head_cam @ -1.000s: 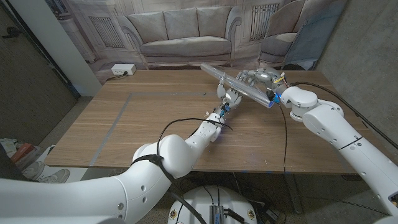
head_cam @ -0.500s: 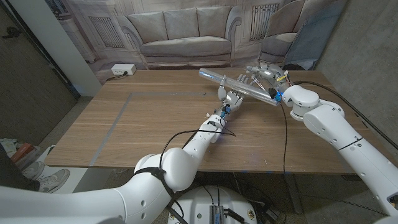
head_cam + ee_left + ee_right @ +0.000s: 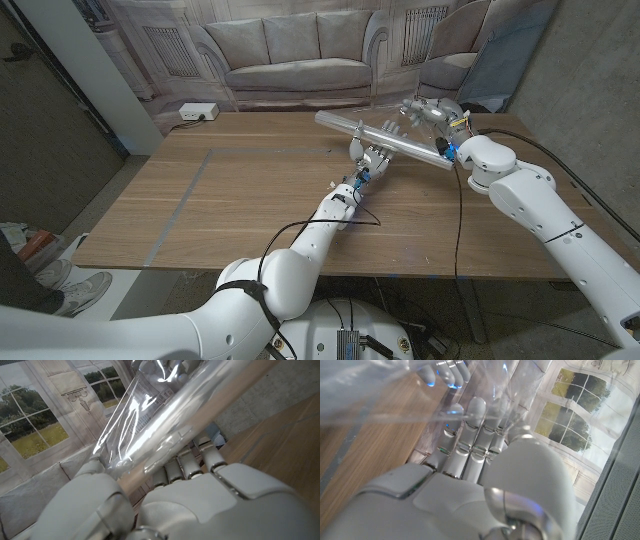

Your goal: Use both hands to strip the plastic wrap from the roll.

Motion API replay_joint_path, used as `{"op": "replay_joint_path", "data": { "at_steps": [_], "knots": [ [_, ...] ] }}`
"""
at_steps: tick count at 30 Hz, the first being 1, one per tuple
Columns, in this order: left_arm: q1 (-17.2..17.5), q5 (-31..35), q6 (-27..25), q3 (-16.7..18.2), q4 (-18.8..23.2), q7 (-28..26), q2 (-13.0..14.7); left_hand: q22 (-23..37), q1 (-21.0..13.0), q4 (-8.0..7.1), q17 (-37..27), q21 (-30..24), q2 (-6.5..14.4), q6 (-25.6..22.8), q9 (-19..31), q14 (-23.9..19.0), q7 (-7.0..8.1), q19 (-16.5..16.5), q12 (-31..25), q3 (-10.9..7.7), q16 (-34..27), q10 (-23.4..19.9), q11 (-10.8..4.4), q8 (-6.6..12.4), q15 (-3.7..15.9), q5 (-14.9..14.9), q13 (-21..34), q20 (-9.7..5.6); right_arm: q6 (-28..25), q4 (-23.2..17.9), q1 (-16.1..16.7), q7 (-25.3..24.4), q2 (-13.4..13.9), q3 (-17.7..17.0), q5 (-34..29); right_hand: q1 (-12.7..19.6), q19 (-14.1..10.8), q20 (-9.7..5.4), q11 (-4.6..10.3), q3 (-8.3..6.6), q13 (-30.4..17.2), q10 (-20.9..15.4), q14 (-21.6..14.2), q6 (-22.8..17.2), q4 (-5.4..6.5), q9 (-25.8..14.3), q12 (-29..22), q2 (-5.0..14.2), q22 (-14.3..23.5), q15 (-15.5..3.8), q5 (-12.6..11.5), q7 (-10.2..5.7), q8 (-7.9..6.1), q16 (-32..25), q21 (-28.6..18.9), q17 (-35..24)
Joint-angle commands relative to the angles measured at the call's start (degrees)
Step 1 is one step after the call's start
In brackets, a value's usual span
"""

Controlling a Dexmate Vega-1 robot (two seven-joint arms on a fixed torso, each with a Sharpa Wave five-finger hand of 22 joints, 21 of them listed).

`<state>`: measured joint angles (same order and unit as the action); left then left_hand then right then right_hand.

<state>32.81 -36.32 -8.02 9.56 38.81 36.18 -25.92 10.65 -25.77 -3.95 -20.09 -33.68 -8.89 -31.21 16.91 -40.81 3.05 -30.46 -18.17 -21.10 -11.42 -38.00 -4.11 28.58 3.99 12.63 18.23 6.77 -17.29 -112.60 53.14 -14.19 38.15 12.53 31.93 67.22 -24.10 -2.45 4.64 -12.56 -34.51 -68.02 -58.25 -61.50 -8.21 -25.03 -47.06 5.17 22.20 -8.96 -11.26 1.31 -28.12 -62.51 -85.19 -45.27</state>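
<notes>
Roll (image 3: 385, 137) is held in the air over the far side of the table (image 3: 200, 200). Right hand (image 3: 432, 115) grips the loose film; left hand (image 3: 372, 157) grasps the roll near the middle, from below. Clear plastic wrap (image 3: 135, 420) trails loose off the roll. Step: mid-unwrap, it seems. Next move likely needs the hands pulling apart to peel more film.

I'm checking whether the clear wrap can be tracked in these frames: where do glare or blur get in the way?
Head view: evenly lit and sharp; the roll reads as a pale bar between the left hand and right hand. Left wrist view: bright white streaks of glare on the plastic wrap, which is close and soft. Right wrist view: wrap blurs into a hazy sheet; window backdrop is washed out.
</notes>
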Motion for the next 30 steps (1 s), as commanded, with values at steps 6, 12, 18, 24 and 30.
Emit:
{"op": "replay_joint_path", "data": {
  "at_steps": [6, 12, 18, 24, 30],
  "knots": [
    [0.8, 2.9, -1.2, 1.0, 2.2, 0.4, 0.0, 0.2, 0.1, -0.27, -0.2, 0.3, 0.5, -0.6, 0.1, 0.5, -0.37, 0.3, 0.0, 0.36, 0.1, 0.3, -0.15, 0.47, 1.60, 0.4, 0.2, 0.67, 0.4, 0.1, -1.0, -2.7, -0.6, -0.3, -1.0, 0.5, 0.5, -1.72, 0.34, 0.37, -0.1, 0.0, -0.3, -0.4, 0.09, -0.2, -0.2, 0.36, -1.2, -3.91, -0.1, -0.03, 0.45, 0.3, -1.1, -0.2],
    [0.9, 3.7, -0.5, 0.8, 2.1, 0.8, 0.3, 0.2, 0.1, -0.33, -0.2, 0.5, 0.5, -0.8, 0.1, 0.6, -0.46, 0.5, 0.0, 0.57, 0.0, 0.2, -0.07, 0.61, 1.47, 0.4, 0.1, 0.84, -0.3, 0.6, -2.1, -3.7, -1.3, -0.2, -1.1, 0.6, 0.6, -1.81, 0.35, 0.50, -0.1, 0.0, -0.3, -0.4, 0.11, -0.3, -0.2, 0.41, -1.8, -3.91, -0.2, -0.05, 0.48, 0.4, -1.5, -0.3],
    [1.6, 4.4, -0.5, 0.7, 3.7, 0.5, 0.2, 0.2, 0.3, -0.29, -0.2, 0.9, 0.2, -0.4, 0.1, 1.5, -0.44, 1.0, 0.0, 1.00, 0.2, 0.7, 0.12, 0.51, 0.94, 0.5, 0.2, 1.68, -0.8, 1.1, -2.8, -4.0, -1.8, -0.1, -1.0, 0.6, 0.7, -1.81, 0.39, 0.65, -0.1, -0.1, -0.4, -0.5, 0.11, -0.2, -0.3, 0.40, -2.4, -3.91, -0.2, -0.08, 0.58, 0.3, -2.0, -0.5],
    [1.5, 5.7, 0.4, 1.0, 3.5, 1.0, 0.0, 0.2, 0.4, -0.13, 0.0, 1.0, -0.5, -0.2, 0.0, 2.4, -0.18, 1.0, 0.2, 1.56, 0.5, 1.2, 0.03, 0.45, 0.98, 0.4, 0.1, 1.81, -0.8, 1.3, -3.0, -3.9, -2.0, -0.1, -0.9, 0.6, 0.9, -1.90, 0.39, 0.77, -0.1, 0.0, -0.3, -0.5, 0.17, -0.4, -0.3, 0.50, -3.0, -3.92, -0.2, -0.10, 0.57, 0.6, -2.4, -0.4],
    [1.2, 6.3, 0.7, 0.8, 2.7, 2.1, 0.3, 0.2, 0.4, 0.10, 0.2, 1.1, -1.1, 0.1, -0.1, 2.8, -0.34, 0.8, 0.5, 2.13, 0.6, 1.9, 0.32, 0.35, 0.86, 0.4, 0.0, 2.02, -1.0, 1.0, -3.0, -4.5, -2.2, -0.4, -1.1, 0.5, 0.9, -1.90, 0.36, 0.93, -0.3, 0.0, -0.5, -0.6, 0.19, -0.3, -0.4, 0.45, -3.2, -3.92, -0.2, -0.09, 0.66, 0.5, -2.9, -0.7]
  ]
}}
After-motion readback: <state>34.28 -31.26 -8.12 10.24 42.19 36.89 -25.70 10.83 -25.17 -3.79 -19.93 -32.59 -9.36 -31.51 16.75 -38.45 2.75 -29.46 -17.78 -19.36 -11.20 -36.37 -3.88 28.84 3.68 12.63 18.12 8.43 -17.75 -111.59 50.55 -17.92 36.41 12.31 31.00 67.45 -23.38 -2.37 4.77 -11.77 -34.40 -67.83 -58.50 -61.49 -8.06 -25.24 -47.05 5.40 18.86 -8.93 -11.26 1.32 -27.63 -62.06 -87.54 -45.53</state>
